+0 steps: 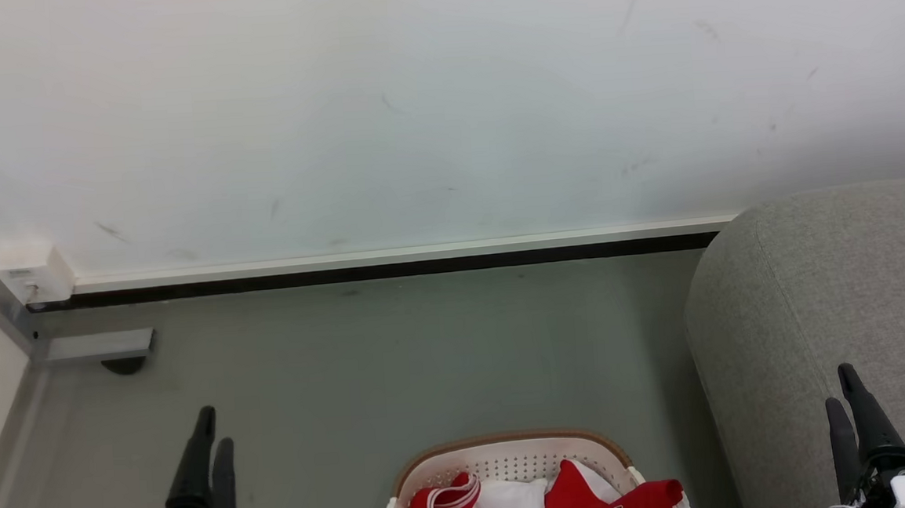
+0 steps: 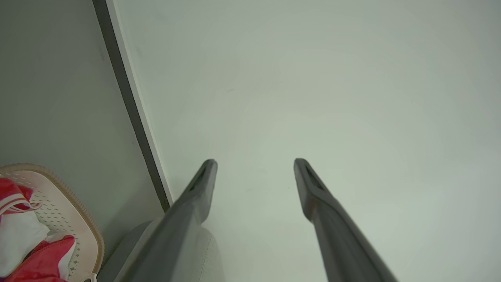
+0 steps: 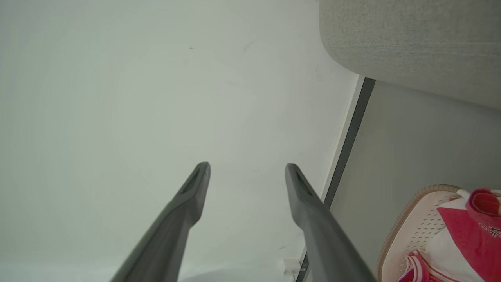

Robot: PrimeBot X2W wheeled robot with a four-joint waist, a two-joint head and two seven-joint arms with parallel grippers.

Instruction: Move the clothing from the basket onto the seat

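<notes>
Nothing's been grabbed yet, tbh. The red sports clothing with white trim (image 1: pixel 577 499) is heaped in the small oval white perforated plastic basket with a tan rim (image 1: pixel 511 440), at 6 o'clock in the head view. The big light grey fabric seat (image 1: pixel 816 287) is found at 3 o'clock. The left gripper (image 1: pixel 213 429) and right gripper (image 1: pixel 839 387) are held empty, jaws spread. A top fold should probably be pinched deep and lifted straight up, so the light basket isn't dragged along.
</notes>
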